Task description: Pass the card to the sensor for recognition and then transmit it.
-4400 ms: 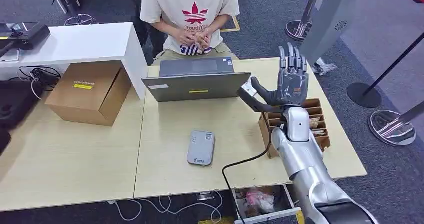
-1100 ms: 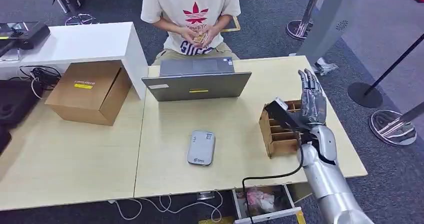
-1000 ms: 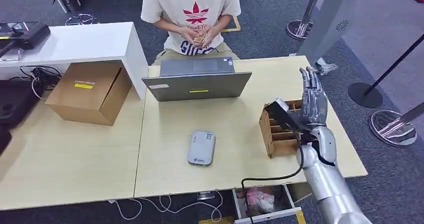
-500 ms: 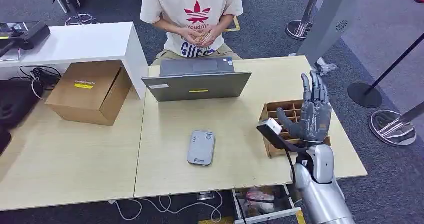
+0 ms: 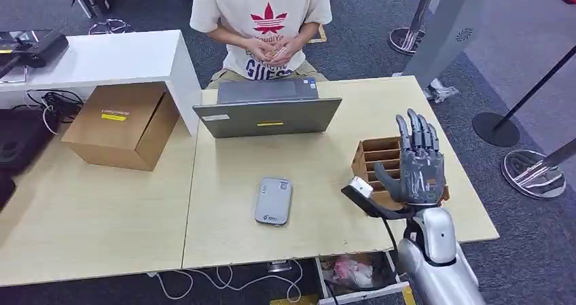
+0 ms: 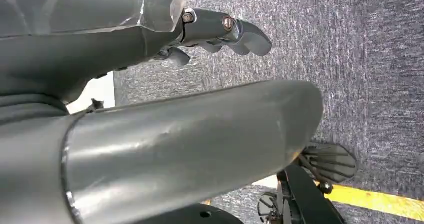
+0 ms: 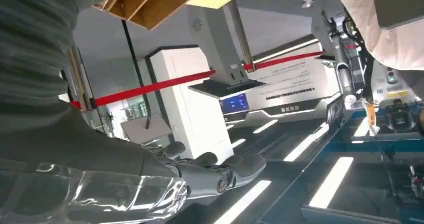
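Card box [image 5: 378,157], right hand [image 5: 419,169] raised — fingers apart

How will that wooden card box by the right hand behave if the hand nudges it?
The wooden card box sits flat on the table, so it would probably slide, not tip. Its thin slotted dividers look light, so even a soft push from the right hand may shift it. The smooth tabletop likely offers little grip.
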You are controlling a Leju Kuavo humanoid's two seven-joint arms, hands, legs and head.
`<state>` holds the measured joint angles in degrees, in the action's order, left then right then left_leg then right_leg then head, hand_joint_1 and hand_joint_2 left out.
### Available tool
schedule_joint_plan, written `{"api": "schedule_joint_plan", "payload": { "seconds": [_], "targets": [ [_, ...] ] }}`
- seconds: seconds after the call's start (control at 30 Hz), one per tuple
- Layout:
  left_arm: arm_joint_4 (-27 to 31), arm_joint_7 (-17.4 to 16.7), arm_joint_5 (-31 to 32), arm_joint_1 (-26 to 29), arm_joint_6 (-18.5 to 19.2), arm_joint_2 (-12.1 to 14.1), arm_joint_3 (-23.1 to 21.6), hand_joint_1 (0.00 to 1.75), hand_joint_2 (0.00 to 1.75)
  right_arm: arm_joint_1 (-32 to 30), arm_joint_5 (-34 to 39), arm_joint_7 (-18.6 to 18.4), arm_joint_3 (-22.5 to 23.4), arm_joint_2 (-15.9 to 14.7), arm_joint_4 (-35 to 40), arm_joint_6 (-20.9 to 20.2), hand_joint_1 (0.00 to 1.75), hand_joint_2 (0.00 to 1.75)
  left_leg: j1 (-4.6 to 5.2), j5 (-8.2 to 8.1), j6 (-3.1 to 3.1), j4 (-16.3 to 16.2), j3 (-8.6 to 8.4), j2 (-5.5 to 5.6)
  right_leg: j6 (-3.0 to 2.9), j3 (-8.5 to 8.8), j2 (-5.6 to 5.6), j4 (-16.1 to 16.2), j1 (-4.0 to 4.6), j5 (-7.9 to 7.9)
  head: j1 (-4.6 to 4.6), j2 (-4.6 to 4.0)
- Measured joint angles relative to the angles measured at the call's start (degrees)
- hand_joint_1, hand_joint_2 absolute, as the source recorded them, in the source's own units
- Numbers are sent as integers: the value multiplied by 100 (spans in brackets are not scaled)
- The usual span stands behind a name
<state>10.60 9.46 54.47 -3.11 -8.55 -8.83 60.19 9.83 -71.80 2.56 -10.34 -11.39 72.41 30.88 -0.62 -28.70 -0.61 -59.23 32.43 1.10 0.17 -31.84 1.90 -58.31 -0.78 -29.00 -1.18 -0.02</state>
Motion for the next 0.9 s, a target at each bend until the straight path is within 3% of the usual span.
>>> {"api": "schedule_joint_plan", "payload": {
  "seconds": [0.17,0.53,0.9],
  "targets": [
    [0,-2,22,0,15,4,7,0,0,-37,-369,-264,-52,-66,59,-520,0,175,0,0,0,0,1,1,0,0,-1,0,0,0,0,0],
    [0,-35,57,-5,18,15,33,0,0,-59,-498,-450,-83,-230,155,-1016,0,175,0,0,0,0,2,0,0,-1,0,0,0,0,0,0],
    [0,-35,125,-10,2,31,37,0,0,86,-946,-1031,-24,-448,-6,-1348,0,175,1,0,0,0,1,0,0,-1,0,1,-1,0,0,0]
  ]
}}
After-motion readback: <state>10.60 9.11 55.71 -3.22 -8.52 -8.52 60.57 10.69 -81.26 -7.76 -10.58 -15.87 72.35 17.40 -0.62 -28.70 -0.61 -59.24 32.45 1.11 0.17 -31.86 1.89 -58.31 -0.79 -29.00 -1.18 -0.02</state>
